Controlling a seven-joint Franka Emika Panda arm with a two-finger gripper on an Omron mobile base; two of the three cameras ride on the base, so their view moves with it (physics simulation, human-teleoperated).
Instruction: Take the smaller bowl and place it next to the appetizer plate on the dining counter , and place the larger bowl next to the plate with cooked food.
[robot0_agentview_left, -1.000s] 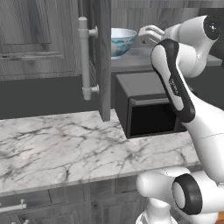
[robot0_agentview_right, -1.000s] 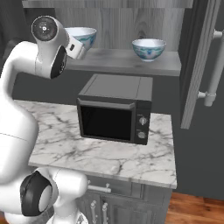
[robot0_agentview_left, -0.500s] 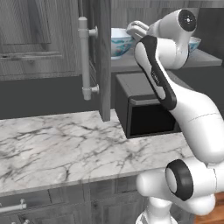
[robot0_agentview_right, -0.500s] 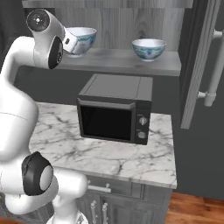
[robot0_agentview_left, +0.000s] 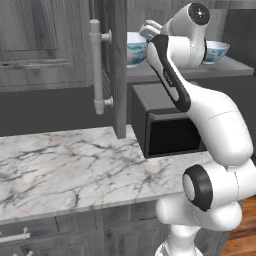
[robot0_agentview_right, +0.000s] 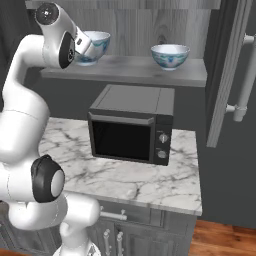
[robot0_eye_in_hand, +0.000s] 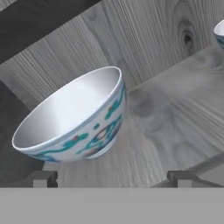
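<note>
The larger bowl, white with teal swirls, stands upright on the wooden shelf just ahead of my gripper. The jaws are open with nothing between them, and the bowl sits a little to their left. From the base cameras the hand is beside this bowl and partly covers it. The smaller bowl stands further right on the same shelf, its edge at the hand view's top right. The appetizer plate, the plate with cooked food and the dining counter are out of view.
A black microwave sits on the marble counter under the shelf. The open cabinet doors with long handles flank the shelf, one on the left and one on the right. Wood panelling backs the shelf.
The arm has risen and swung the hand left along the shelf, up to the teal-patterned bowl. Both bowls stand where they were. The jaws stay open.
</note>
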